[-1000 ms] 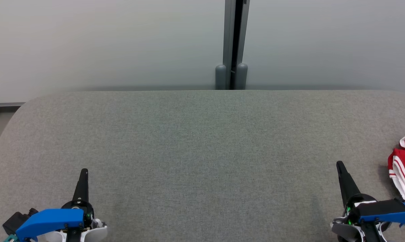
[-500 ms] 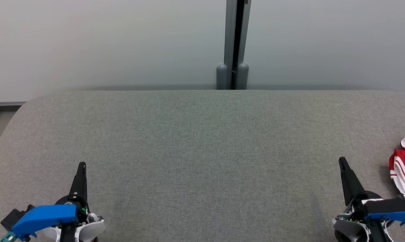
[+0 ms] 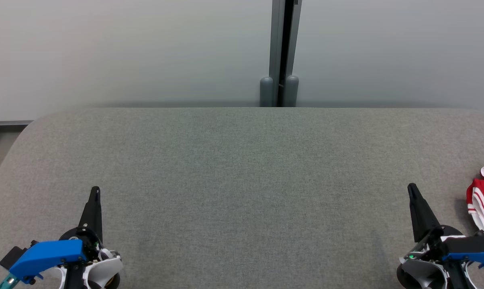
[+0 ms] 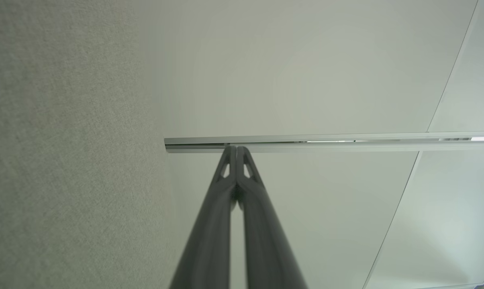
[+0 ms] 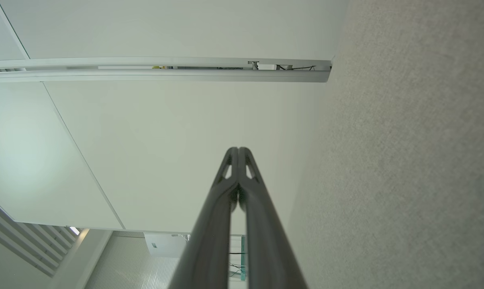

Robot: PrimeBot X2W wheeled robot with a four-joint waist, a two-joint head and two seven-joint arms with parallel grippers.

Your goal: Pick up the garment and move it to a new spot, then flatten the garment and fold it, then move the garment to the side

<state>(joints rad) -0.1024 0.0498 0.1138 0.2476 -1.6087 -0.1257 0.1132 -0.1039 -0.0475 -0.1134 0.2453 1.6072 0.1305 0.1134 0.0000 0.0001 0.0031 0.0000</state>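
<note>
A: What's cut off?
B: Nearest, the left gripper [image 3: 95, 189] and right gripper [image 3: 411, 187] lose their bases off the bottom edge. The garment [image 3: 482, 202], red with white stripes, lies folded just right of the right gripper, not touching it. The view's right edge slices it, so its kind is unclear.
A: And the pincers?
B: Both clenched on nothing, fingers pressed tip to tip, well apart from each other.
A: The surface?
B: A grey felt table [image 3: 242, 160] stretches ahead of both tips. Beyond it are pale wall panels [image 3: 125, 52] joined by a grey post [image 3: 284, 40].
</note>
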